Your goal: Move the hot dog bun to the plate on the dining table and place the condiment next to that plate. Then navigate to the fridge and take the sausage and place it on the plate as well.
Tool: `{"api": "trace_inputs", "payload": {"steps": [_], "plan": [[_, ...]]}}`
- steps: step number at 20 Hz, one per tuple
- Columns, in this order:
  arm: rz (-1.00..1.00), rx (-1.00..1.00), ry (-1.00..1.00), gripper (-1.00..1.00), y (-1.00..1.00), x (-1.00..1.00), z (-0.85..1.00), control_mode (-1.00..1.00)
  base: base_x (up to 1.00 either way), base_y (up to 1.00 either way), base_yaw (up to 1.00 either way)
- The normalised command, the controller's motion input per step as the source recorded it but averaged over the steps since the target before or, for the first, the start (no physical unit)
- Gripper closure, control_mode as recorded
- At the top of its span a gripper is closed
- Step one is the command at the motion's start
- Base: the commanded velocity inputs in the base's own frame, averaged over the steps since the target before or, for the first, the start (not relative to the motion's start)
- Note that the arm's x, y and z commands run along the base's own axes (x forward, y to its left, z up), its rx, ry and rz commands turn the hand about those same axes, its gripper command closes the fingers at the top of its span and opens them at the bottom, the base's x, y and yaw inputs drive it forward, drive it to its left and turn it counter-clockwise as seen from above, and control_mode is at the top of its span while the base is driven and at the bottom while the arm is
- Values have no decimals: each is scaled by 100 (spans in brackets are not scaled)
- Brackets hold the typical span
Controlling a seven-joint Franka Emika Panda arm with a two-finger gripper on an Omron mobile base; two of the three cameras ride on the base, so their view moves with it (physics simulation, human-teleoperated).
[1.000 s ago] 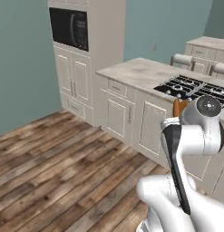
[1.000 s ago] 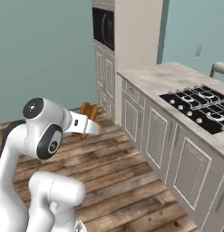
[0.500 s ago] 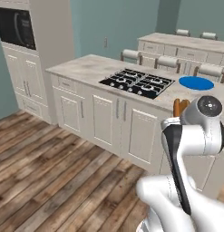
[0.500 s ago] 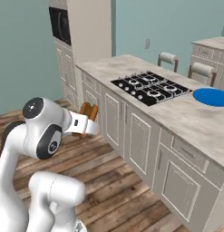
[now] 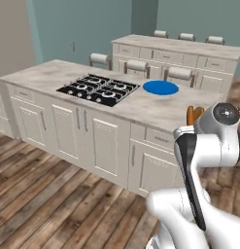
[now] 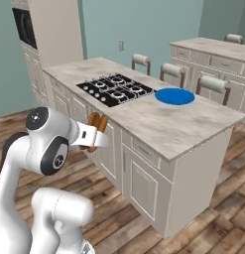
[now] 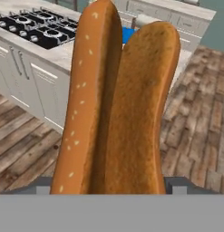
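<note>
Golden-brown seeded hot dog bun (image 7: 115, 104), blue plate (image 5: 161, 87), black stovetop (image 5: 98, 88)

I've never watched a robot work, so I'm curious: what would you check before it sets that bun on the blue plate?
1. Bun in the gripper: ok, held upright between the fingers.
2. Plate in sight: ok, blue, on the counter beside the stove.
3. Plate free for the bun: ok, nothing lies on it.
4. Gripper over the plate: not ok, it hangs short of the counter.
5. Condiment by the plate: not ok, none there.
</note>
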Motion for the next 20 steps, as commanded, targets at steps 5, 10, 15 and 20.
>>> {"api": "trace_inputs", "payload": {"steps": [5,10,15,20], "plan": [[0,0,0,100,0,0,0,100,1,-100,-13],[0,0,0,100,0,0,0,100,5,-100,-4],[0,0,0,100,0,0,0,100,33,-100,2],[0,0,0,100,0,0,0,100,78,-77,19]]}}
